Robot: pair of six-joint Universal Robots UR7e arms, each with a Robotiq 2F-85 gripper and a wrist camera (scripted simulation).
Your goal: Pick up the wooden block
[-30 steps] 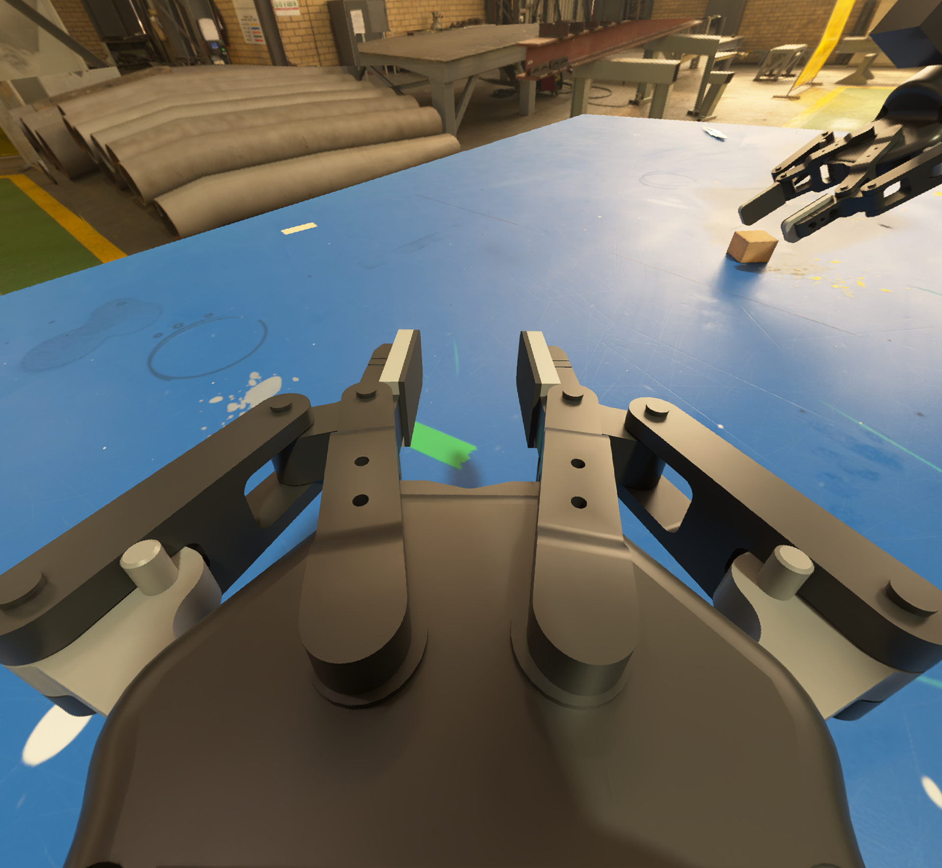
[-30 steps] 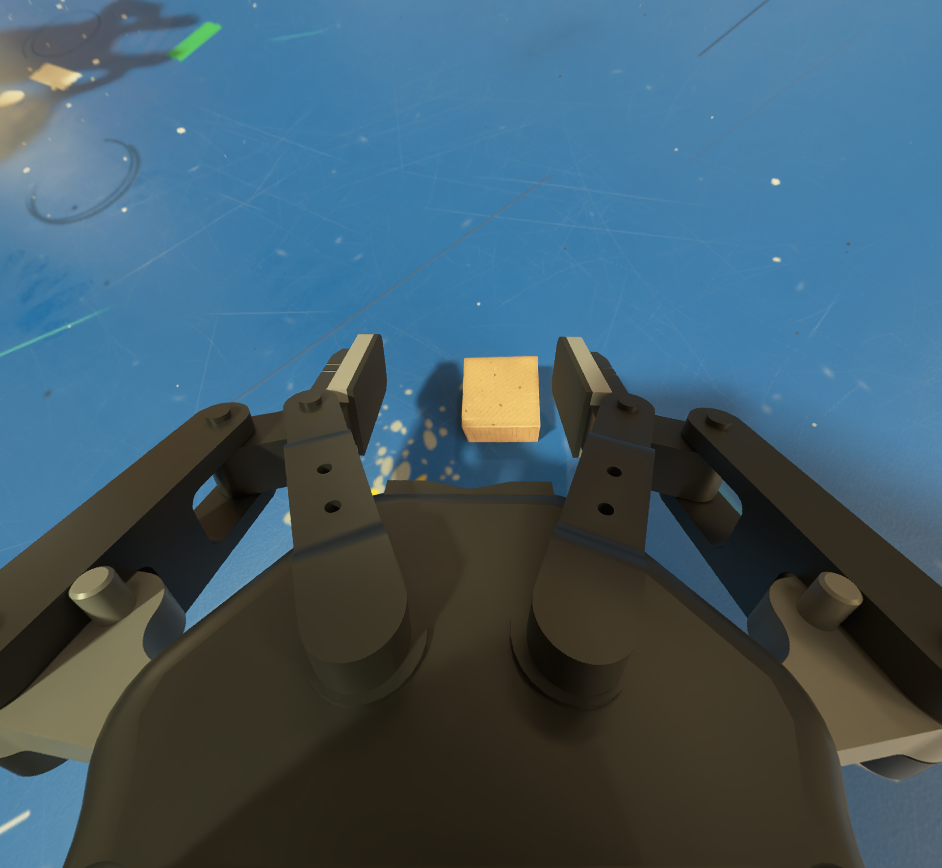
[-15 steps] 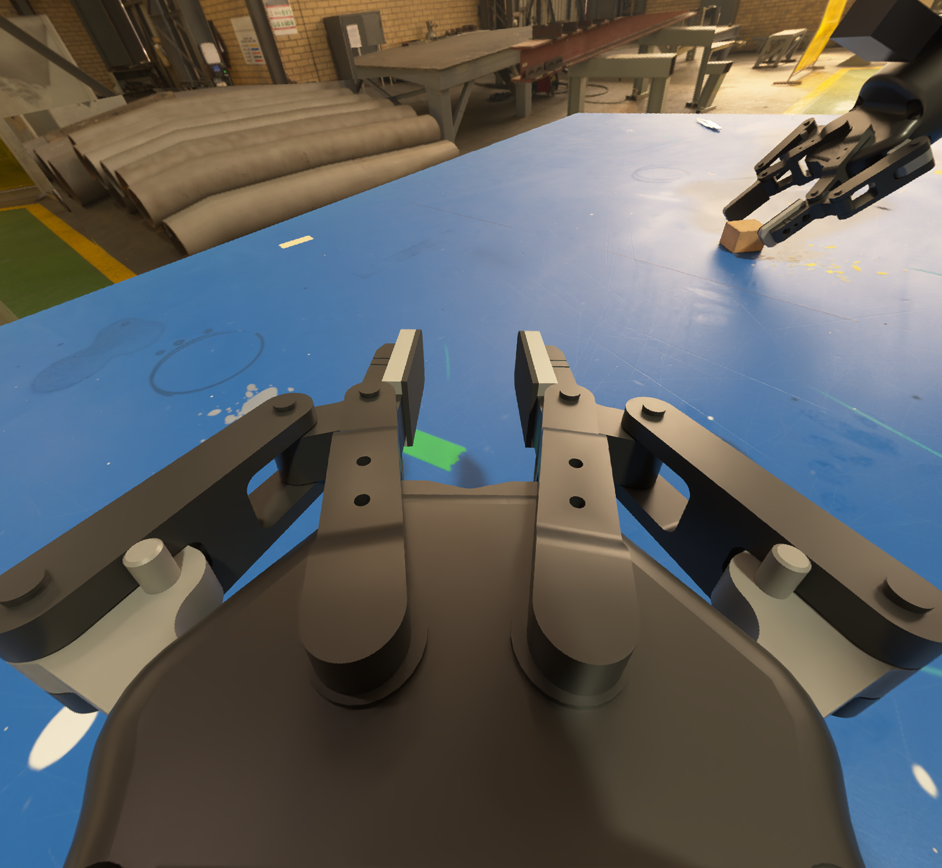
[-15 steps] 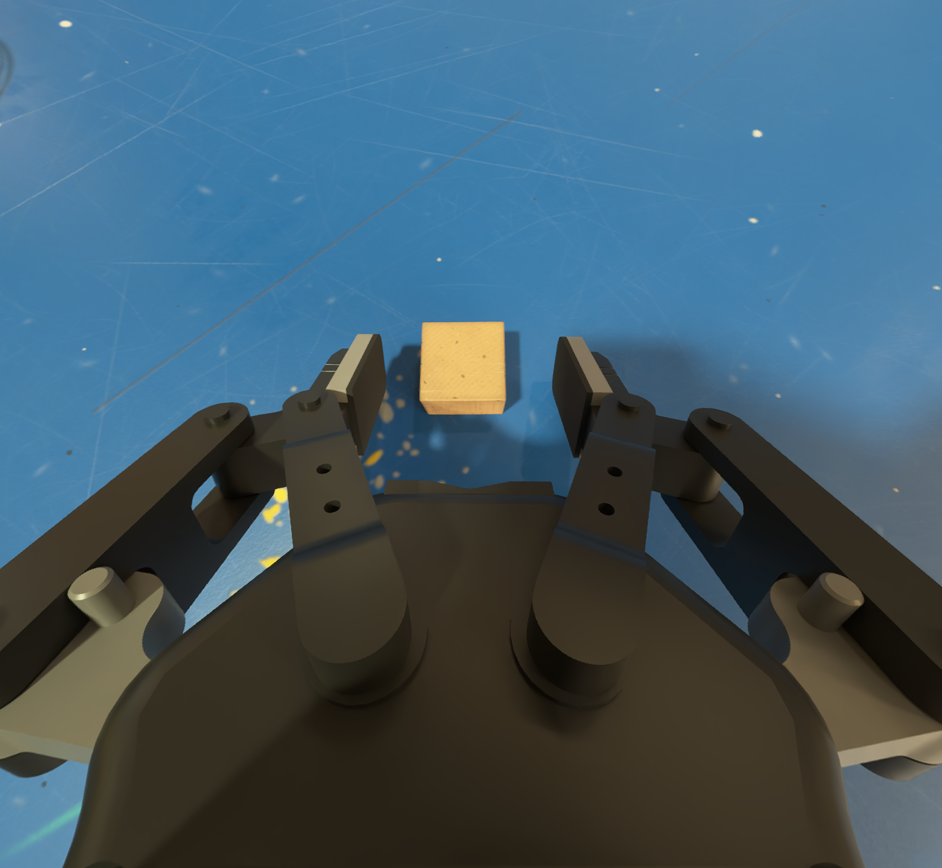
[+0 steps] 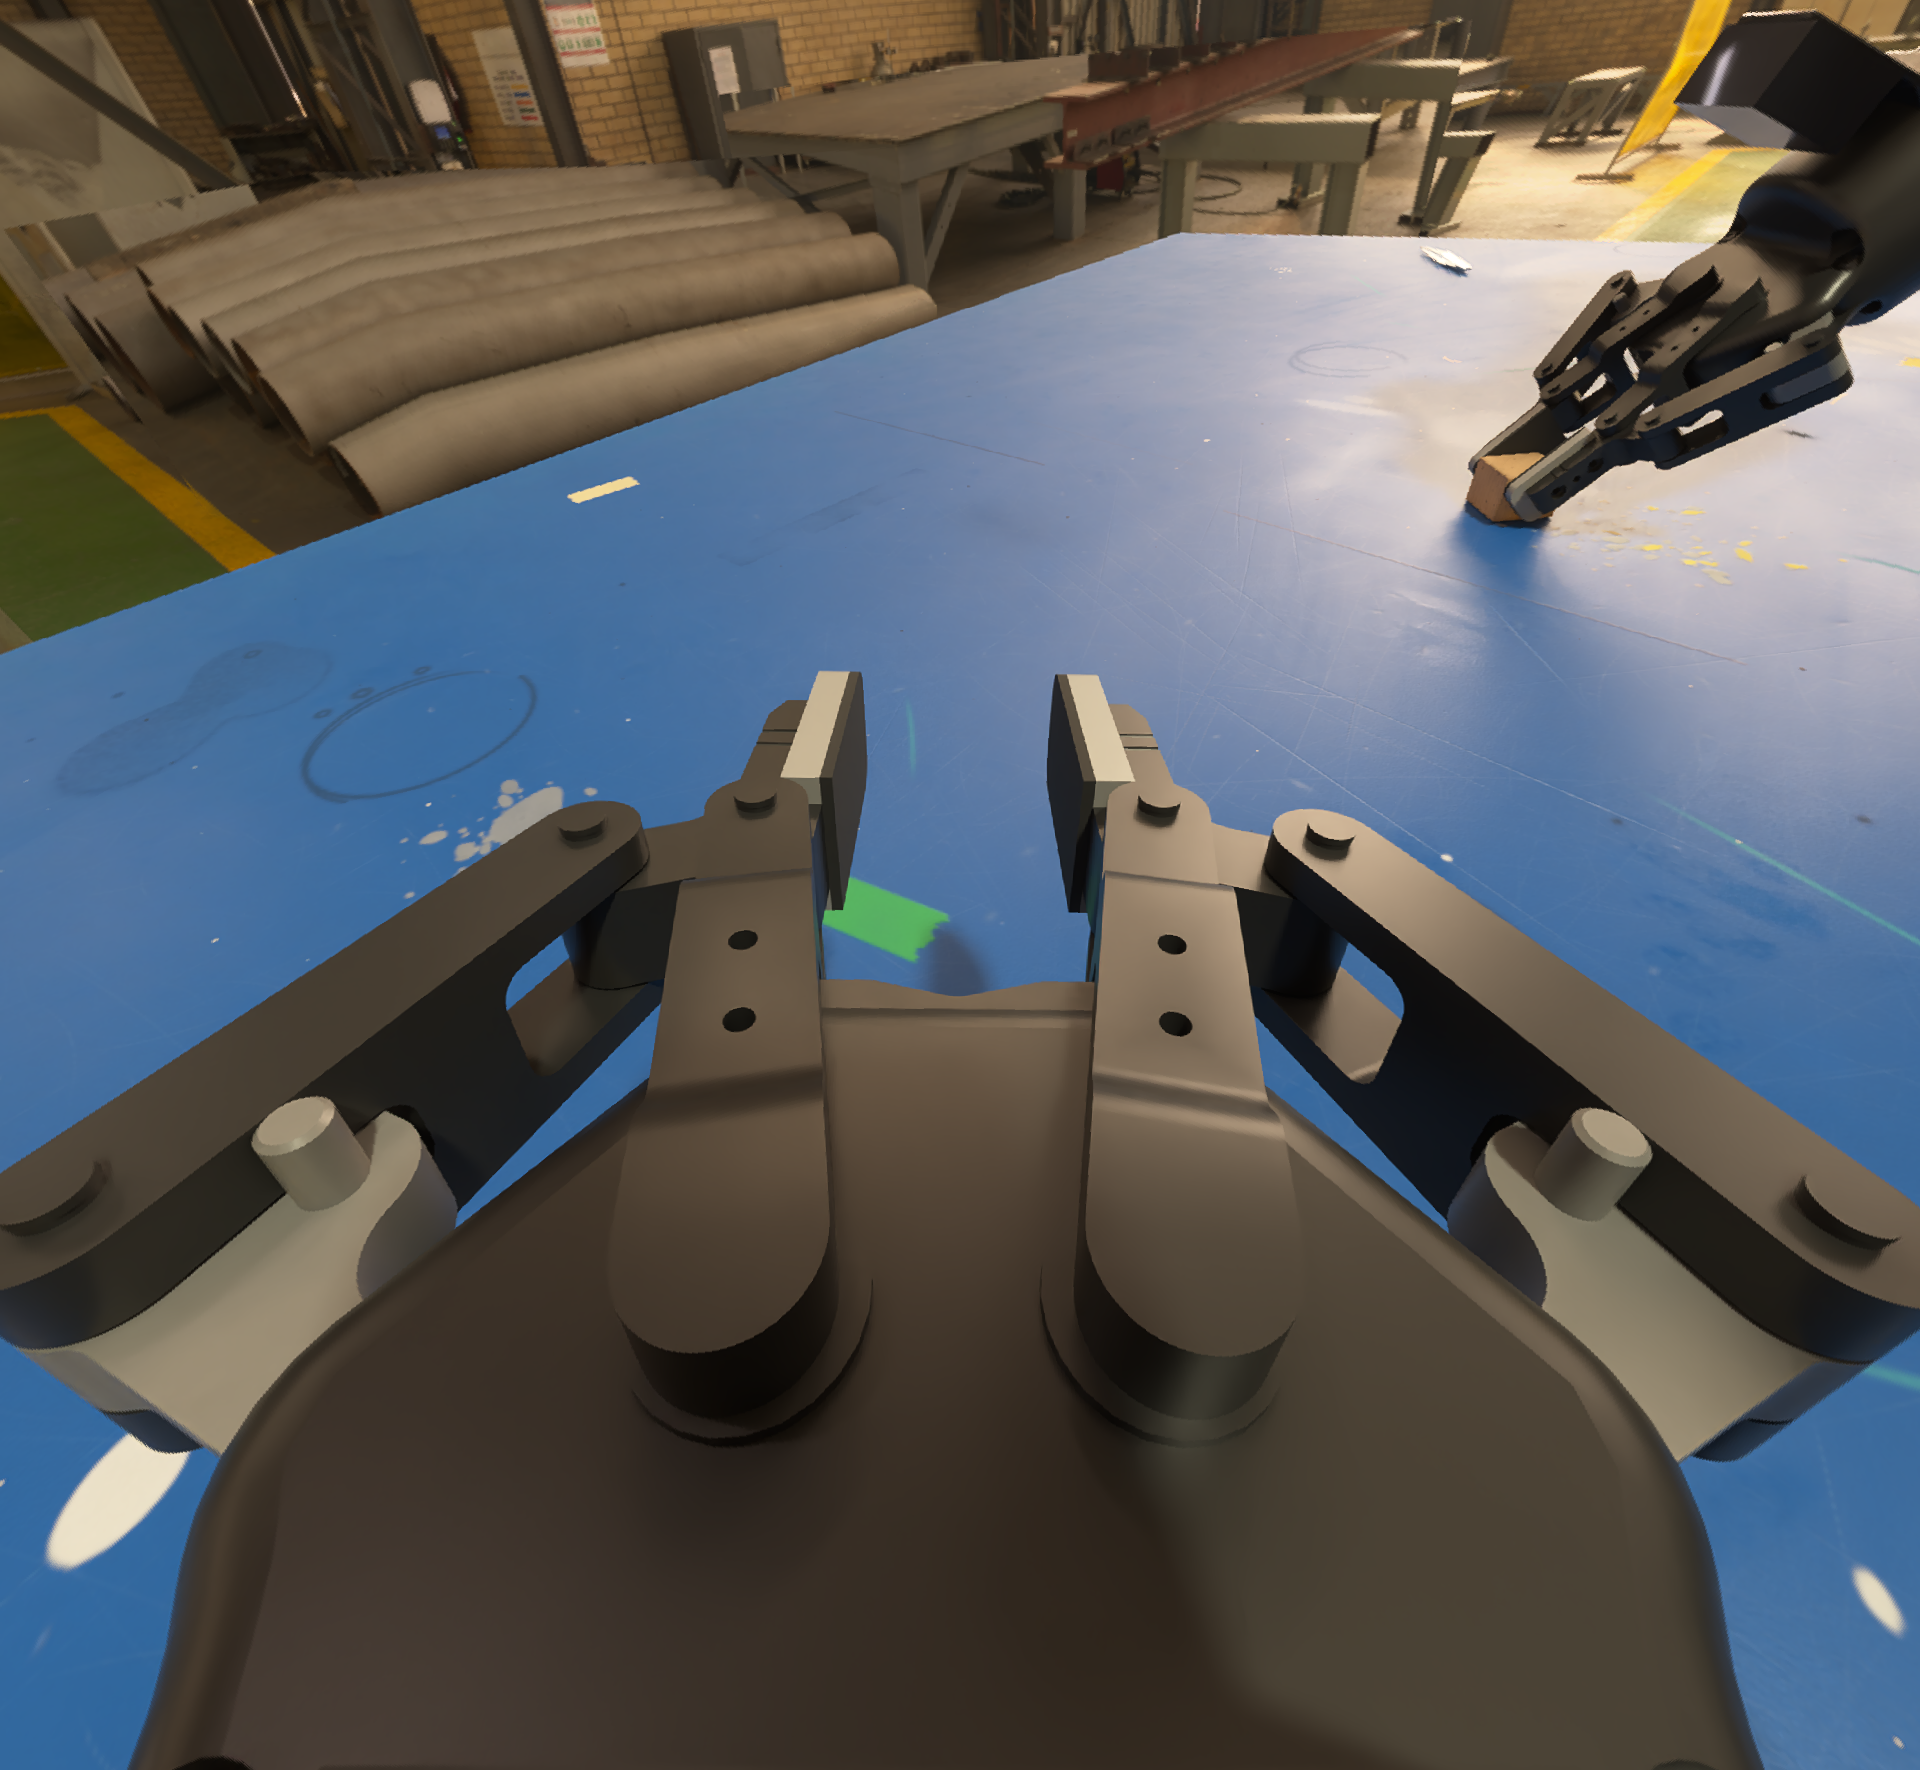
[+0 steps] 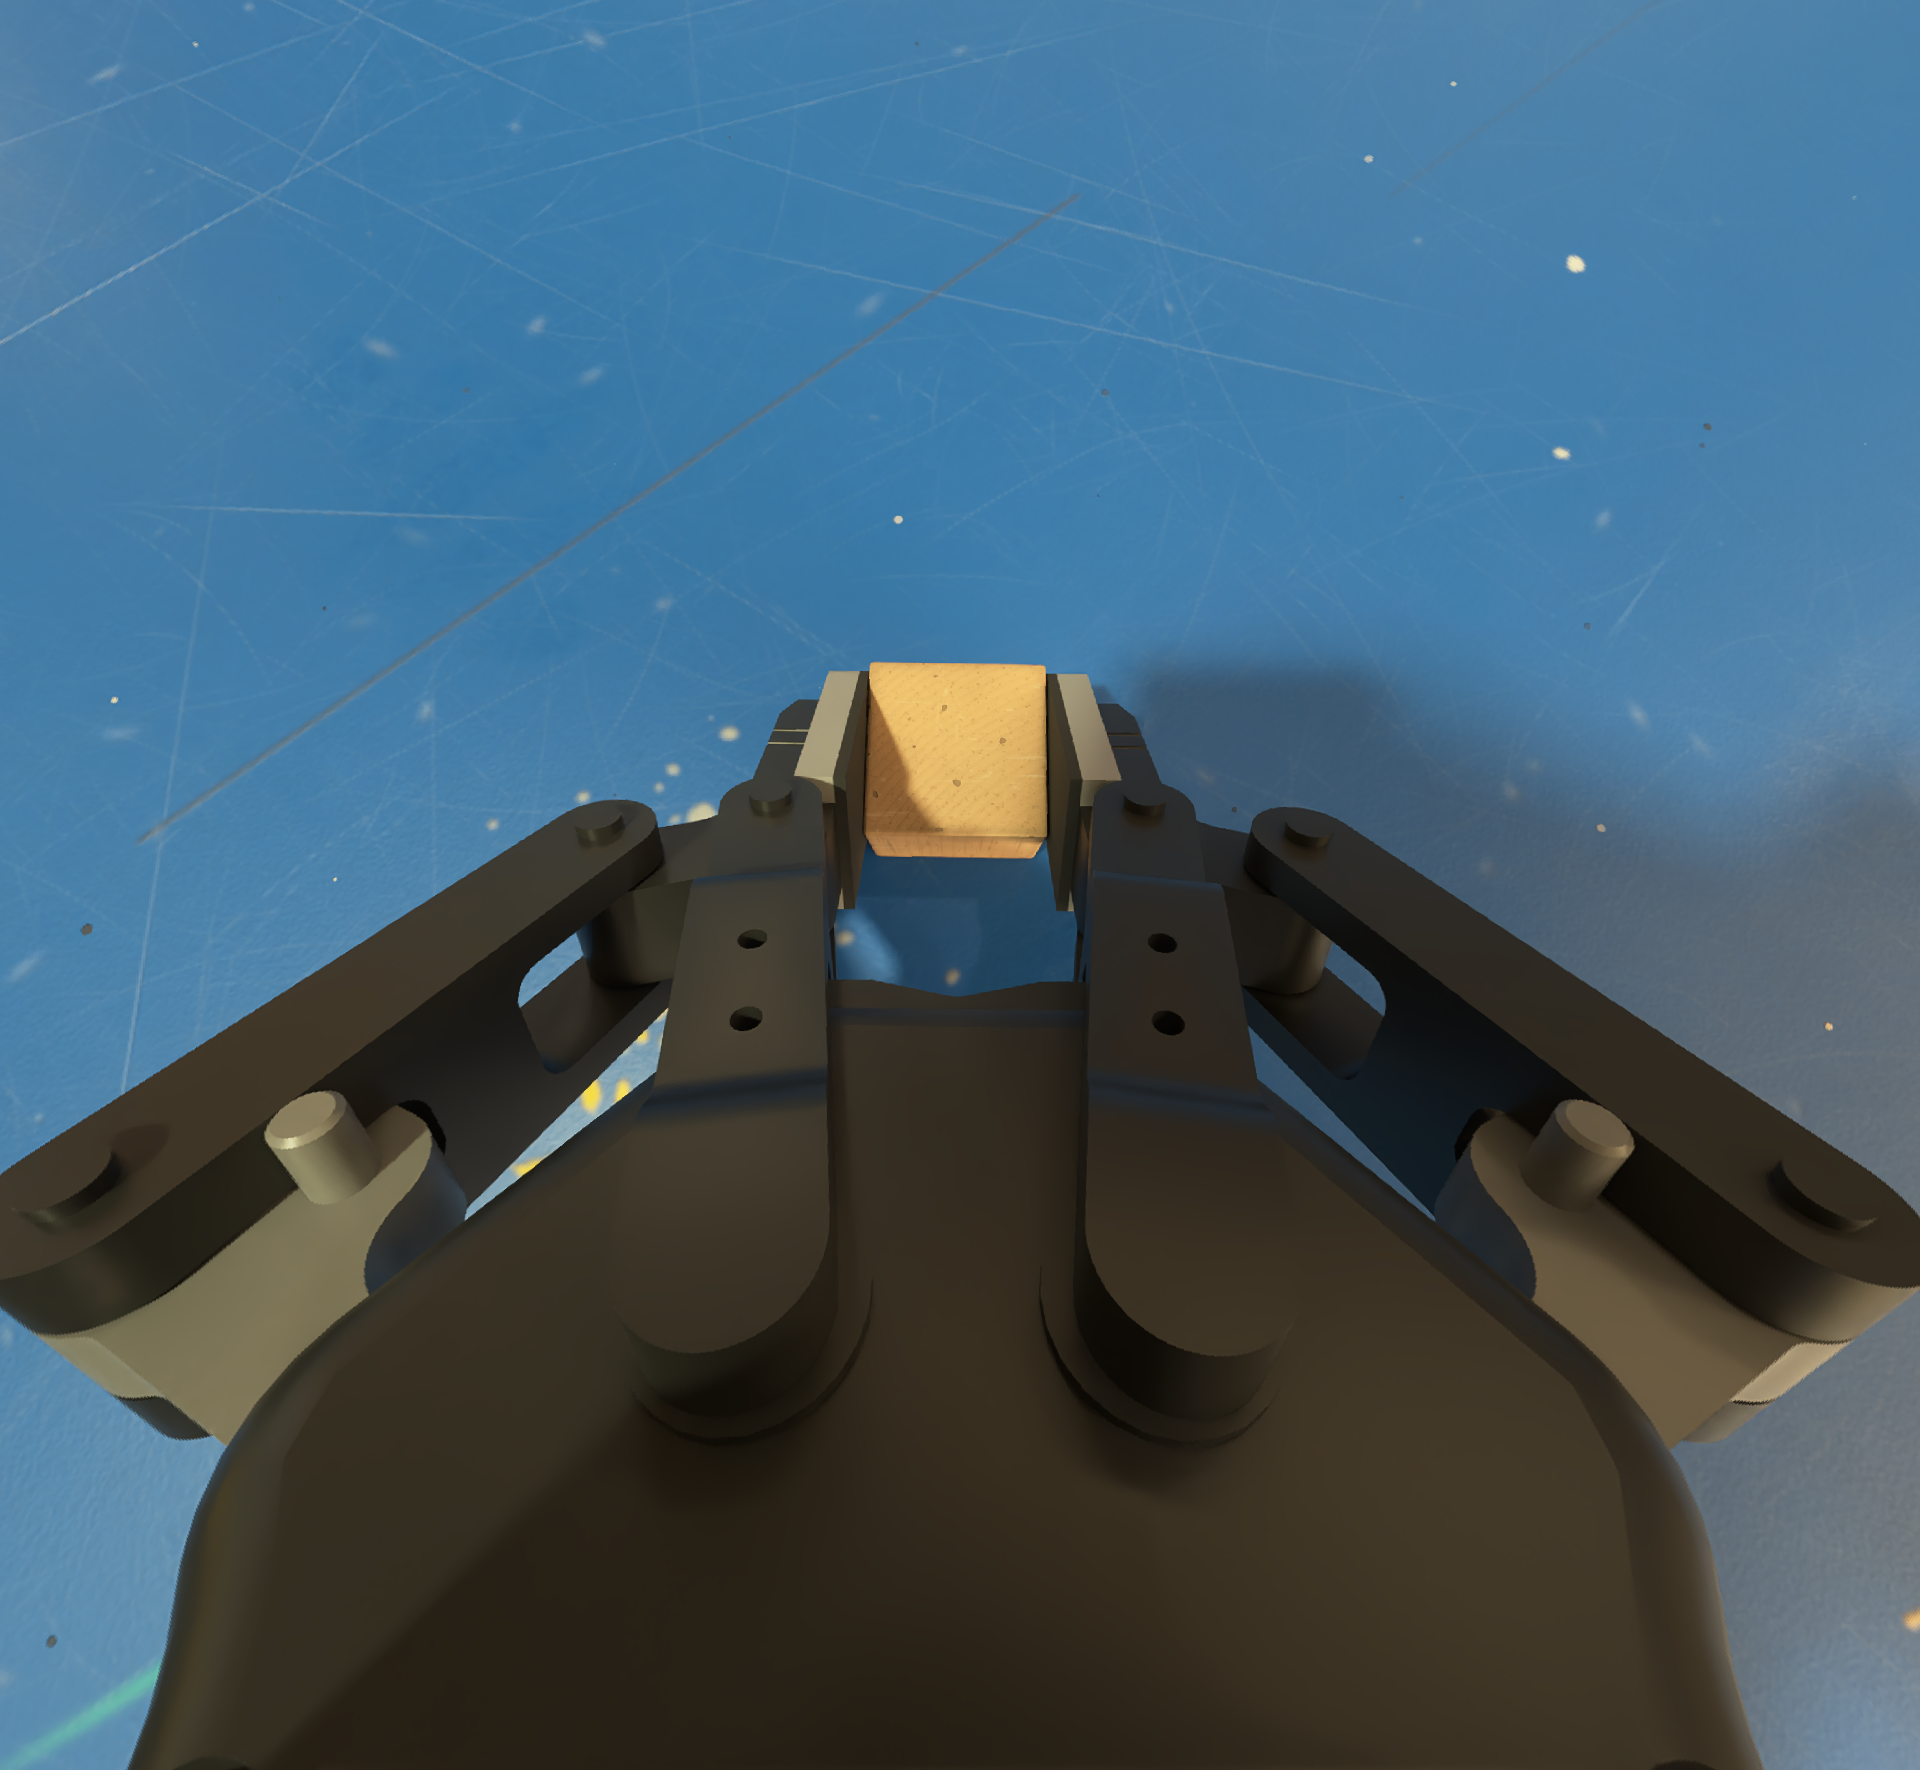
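Observation:
The wooden block (image 6: 954,756) is a small tan cube on the blue table (image 6: 935,266). My right gripper (image 6: 956,764) is shut on it, both pads pressed against its sides. In the left wrist view the block (image 5: 1494,484) rests on the table at the far right, with the right gripper (image 5: 1527,489) clamped around it and tilted down. My left gripper (image 5: 956,754) is open and empty, hovering low over the table, far from the block.
A green tape strip (image 5: 883,918) lies under the left gripper. Paint specks and a ring mark (image 5: 416,733) dot the table. Beyond the table's far edge (image 5: 727,390) lie grey pipes (image 5: 520,318) and metal workbenches (image 5: 935,131).
My right gripper came down around the block and closed on it; half a second ago the jaws stood open on either side. The left gripper has hardly moved.

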